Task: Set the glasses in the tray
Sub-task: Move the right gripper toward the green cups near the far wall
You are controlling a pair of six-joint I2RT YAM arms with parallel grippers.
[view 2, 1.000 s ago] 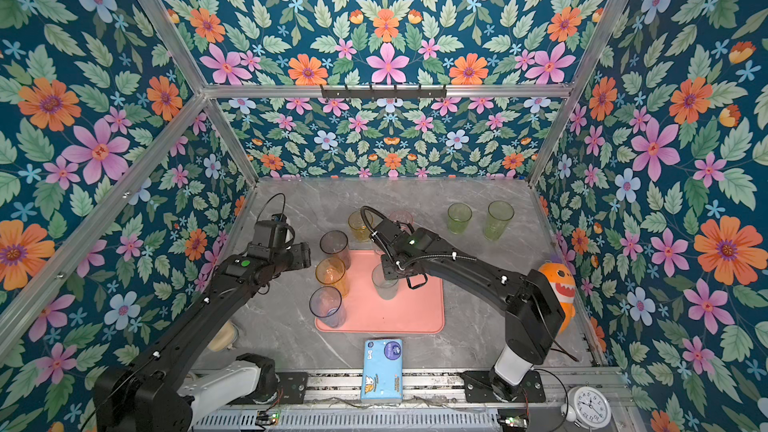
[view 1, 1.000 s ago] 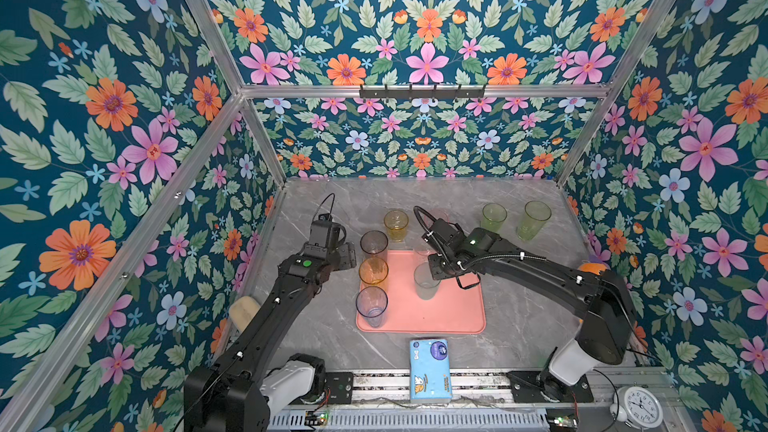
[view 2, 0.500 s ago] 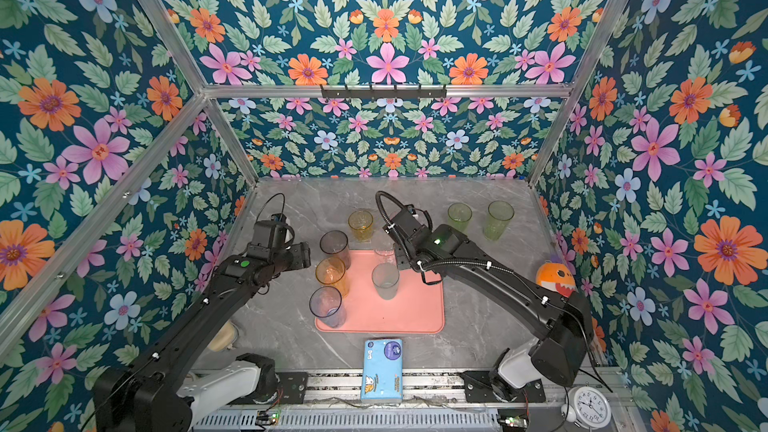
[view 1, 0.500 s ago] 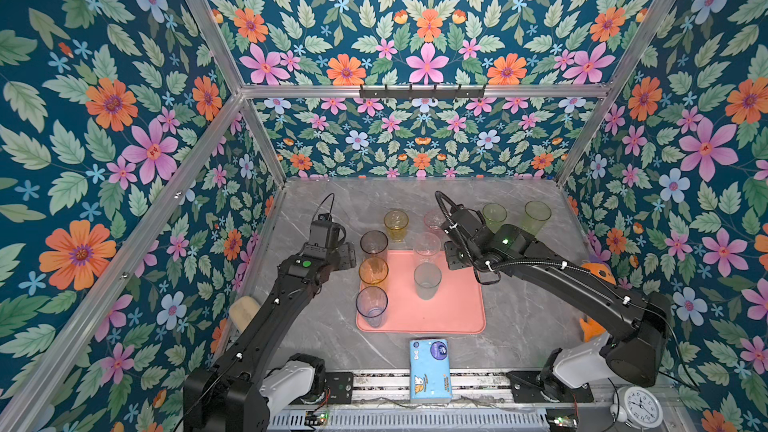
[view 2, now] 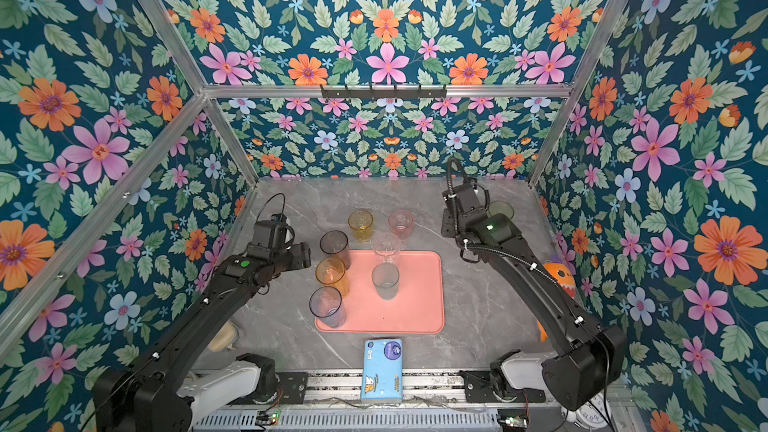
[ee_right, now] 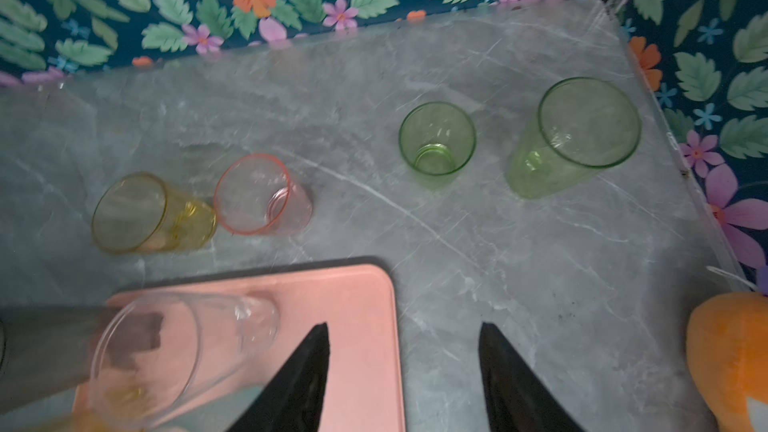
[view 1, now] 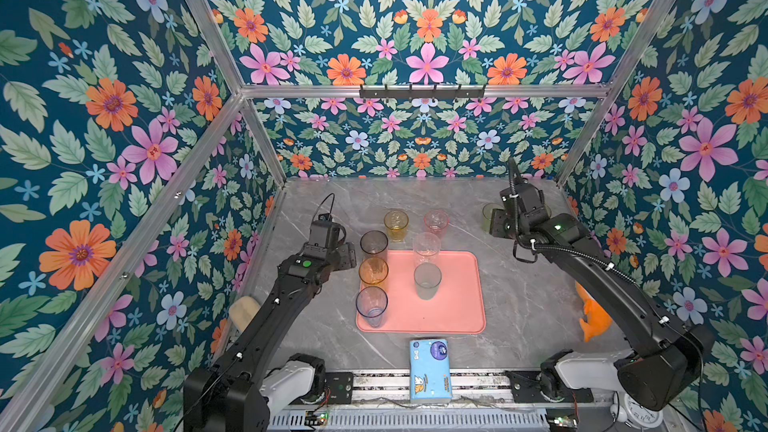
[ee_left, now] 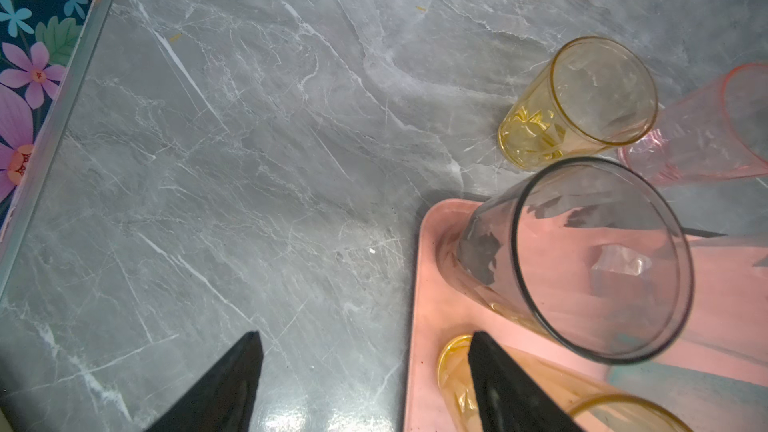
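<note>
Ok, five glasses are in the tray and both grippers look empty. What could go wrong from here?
1. The short green glass and tall green glass stand close together; the open right gripper could knock one while taking the other.
2. The open left gripper hangs beside the edge of the tray, close to the amber glass and smoky glass; a sideways move might tip them.
</note>
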